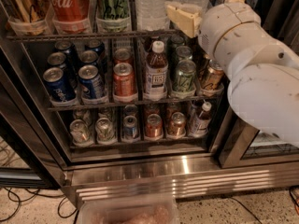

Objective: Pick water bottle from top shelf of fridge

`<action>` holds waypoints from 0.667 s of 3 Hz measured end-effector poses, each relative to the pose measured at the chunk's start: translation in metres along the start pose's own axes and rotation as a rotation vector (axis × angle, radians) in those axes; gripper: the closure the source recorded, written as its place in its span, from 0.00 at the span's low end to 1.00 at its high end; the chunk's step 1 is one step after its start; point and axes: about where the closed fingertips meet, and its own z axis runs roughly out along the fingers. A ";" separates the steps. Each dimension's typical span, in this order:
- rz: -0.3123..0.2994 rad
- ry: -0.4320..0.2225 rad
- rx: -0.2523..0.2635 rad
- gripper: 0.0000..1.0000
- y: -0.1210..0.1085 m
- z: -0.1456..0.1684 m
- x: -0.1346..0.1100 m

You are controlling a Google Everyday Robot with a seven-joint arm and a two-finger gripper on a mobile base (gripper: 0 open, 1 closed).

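My pincer, whose grip I cannot tell, hangs just right of the upright water bottle on the fridge's top shelf.

White arm angled up from the right, gripper high in view.
The arm enters at about 4 o'clock as a bulky white segment. It bends through a rounded wrist with a tan ring near 2 o'clock and ends in the cream gripper at about 1 o'clock, pointing toward 9 o'clock.
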 end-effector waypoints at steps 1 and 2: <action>0.008 0.009 -0.001 0.50 -0.003 0.006 0.000; 0.009 0.009 -0.002 0.40 -0.003 0.007 -0.003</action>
